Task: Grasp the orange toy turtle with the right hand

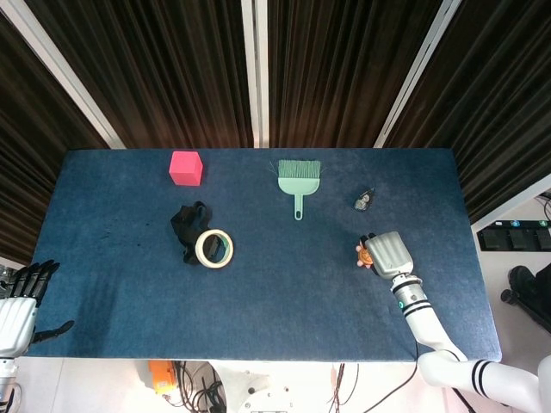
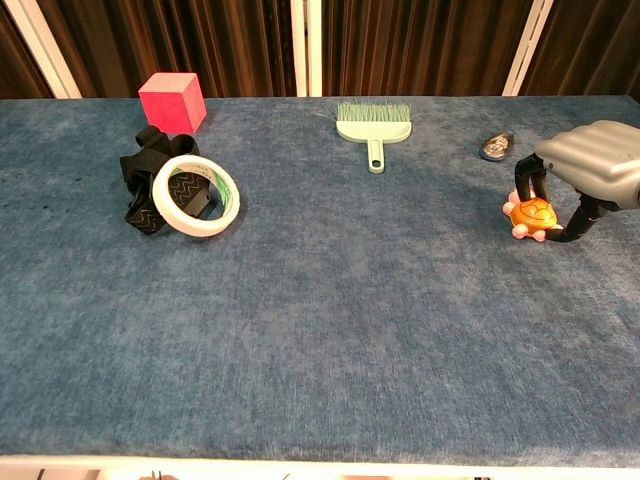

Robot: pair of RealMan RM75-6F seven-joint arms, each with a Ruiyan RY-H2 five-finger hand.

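Note:
The orange toy turtle [image 1: 364,255] [image 2: 531,215] sits near the right side of the blue table, tilted a little. My right hand [image 1: 389,254] [image 2: 590,165] arches over it from the right. Its dark fingers [image 2: 524,182] curl down against the turtle's far side while the thumb presses its near right side, so the hand grips the turtle. My left hand [image 1: 19,310] hangs off the table's front left corner, fingers spread and holding nothing; only the head view shows it.
A small dark key-like object [image 1: 363,200] [image 2: 495,146] lies just behind the turtle. A green hand brush [image 1: 299,176] [image 2: 374,125] lies at the back centre. A tape roll [image 1: 214,249] [image 2: 195,195] on a black strap [image 1: 187,224] and a pink cube [image 1: 185,168] [image 2: 172,102] are at the left.

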